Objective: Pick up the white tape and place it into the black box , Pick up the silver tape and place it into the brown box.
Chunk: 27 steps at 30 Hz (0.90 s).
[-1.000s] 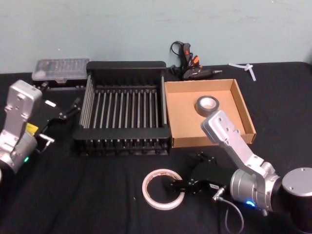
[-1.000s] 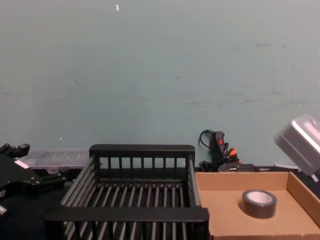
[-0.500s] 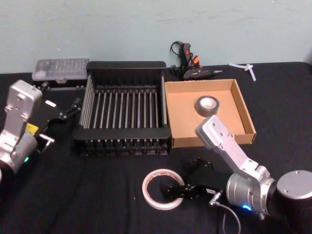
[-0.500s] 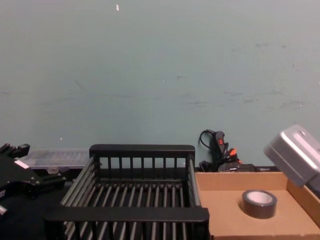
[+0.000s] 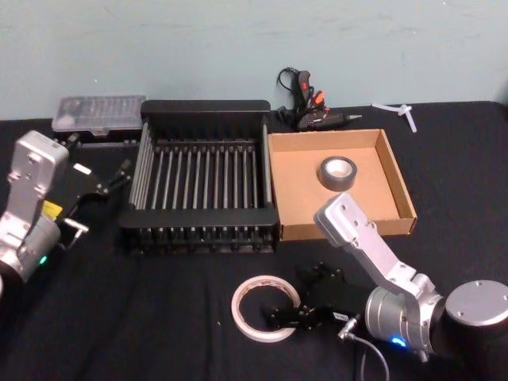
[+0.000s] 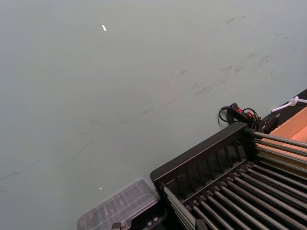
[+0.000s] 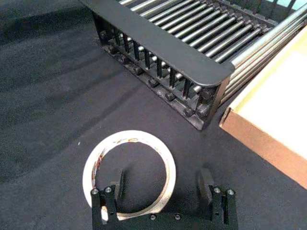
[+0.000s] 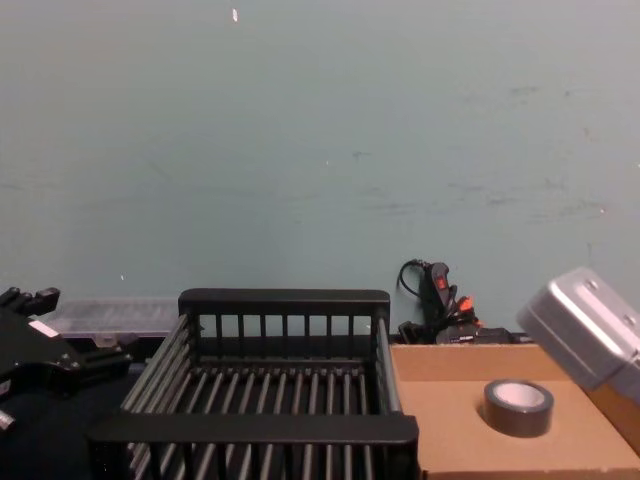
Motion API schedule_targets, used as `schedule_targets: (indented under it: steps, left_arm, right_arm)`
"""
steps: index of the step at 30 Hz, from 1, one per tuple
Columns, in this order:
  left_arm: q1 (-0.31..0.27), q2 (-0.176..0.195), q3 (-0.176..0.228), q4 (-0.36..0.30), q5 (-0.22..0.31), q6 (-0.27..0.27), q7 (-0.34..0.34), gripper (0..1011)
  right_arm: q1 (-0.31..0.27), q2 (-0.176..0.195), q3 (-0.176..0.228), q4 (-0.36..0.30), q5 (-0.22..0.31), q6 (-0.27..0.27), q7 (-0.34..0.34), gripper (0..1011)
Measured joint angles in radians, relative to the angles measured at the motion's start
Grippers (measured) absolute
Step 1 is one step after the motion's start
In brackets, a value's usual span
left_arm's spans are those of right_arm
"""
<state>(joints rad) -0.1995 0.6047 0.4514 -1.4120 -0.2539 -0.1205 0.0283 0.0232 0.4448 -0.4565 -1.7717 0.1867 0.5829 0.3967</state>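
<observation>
Right gripper [image 7: 161, 188] is hovering low over the black tabletop [image 5: 159, 317], fingers spread wide, one finger [image 7: 118, 183] sitting inside the ring of the white tape [image 7: 128, 173] and the other outside its rim. White tape is lying flat on the table just in front of the black box [image 5: 198, 176]. Silver tape [image 5: 337, 171] is resting inside the brown box [image 5: 401, 190], beside the crate. Left gripper [image 5: 103, 184] is idling at the table's left, beside the black box; its fingers are spread wide.
</observation>
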Motion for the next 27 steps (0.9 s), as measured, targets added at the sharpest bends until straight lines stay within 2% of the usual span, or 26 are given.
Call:
schedule_targets:
  steps: [27]
  left_arm:
    - [0.0,0.0,0.0,0.0,0.0,0.0,0.0,1001]
  right_arm:
    - [-0.001,-0.008,-0.001,0.012,-0.011,0.009,0.006,1002]
